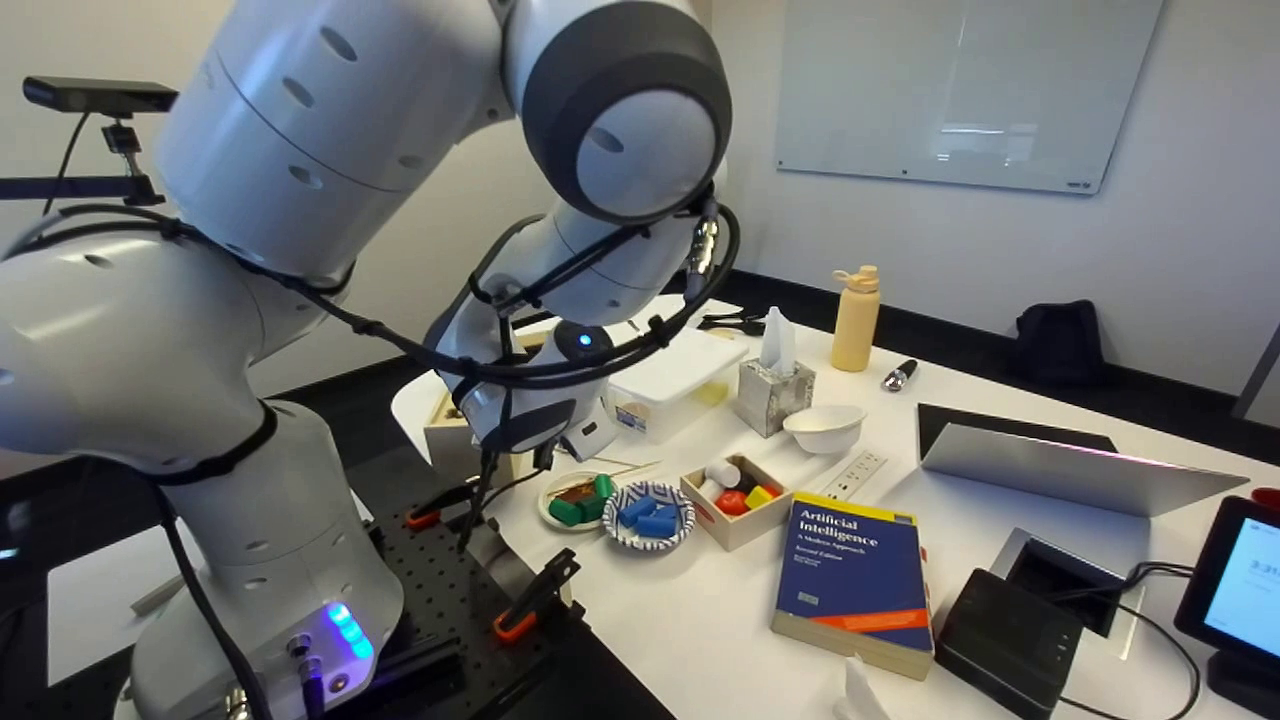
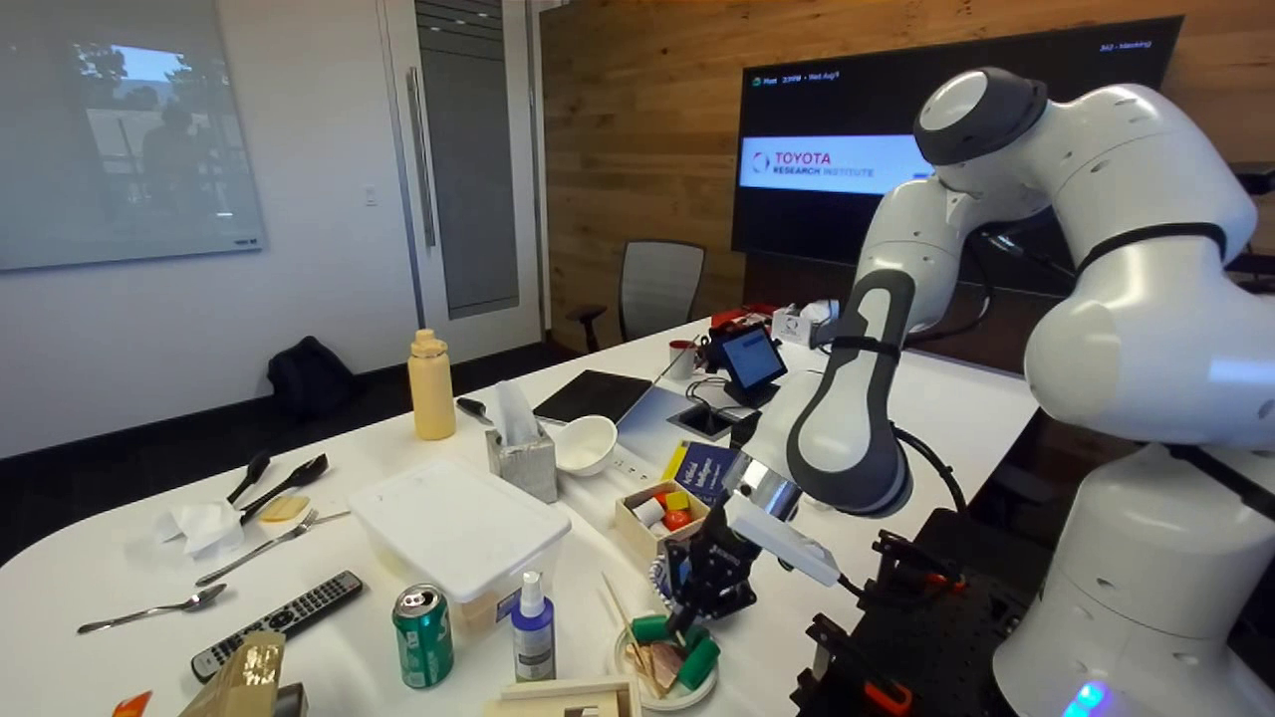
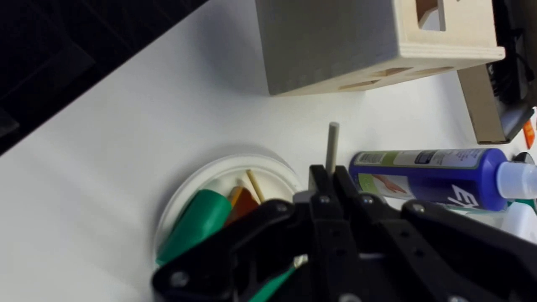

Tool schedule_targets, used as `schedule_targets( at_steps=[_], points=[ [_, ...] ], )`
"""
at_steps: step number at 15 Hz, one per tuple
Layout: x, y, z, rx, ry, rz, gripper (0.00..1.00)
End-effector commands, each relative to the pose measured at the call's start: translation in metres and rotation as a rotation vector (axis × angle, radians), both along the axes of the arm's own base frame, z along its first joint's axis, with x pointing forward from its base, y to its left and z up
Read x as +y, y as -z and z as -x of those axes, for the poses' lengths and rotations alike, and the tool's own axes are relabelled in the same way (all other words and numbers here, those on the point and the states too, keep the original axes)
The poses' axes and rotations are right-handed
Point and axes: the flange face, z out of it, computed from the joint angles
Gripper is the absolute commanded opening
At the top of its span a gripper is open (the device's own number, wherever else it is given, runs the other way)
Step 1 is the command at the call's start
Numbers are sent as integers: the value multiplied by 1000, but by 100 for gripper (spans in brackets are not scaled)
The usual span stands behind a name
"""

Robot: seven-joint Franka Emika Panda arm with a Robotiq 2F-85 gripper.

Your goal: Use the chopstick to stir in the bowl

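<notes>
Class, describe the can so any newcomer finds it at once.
In an exterior view, find the large lidded container on the table. Nearer the camera, the can stands between a remote and a bottle. Unlike either, it is green with a silvery top.

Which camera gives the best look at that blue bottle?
The wrist view: the bottle looks largest there, its printed label in plain sight. It also appears in an exterior view, smaller, with its white top visible, near a green can. Elsewhere I can't find it; the robot's arm may block it.
</notes>
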Motion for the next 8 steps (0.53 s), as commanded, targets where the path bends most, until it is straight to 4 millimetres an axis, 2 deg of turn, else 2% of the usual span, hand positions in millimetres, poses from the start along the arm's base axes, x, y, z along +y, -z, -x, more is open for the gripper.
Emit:
schedule_targets(
  at_steps=[1,5,8],
  points=[
    [-21,12,9,-3,12,-15,1],
    [-50,21,15,-4,43,-8,1],
    [-63,24,13,-5,62,-12,1]
  ],
)
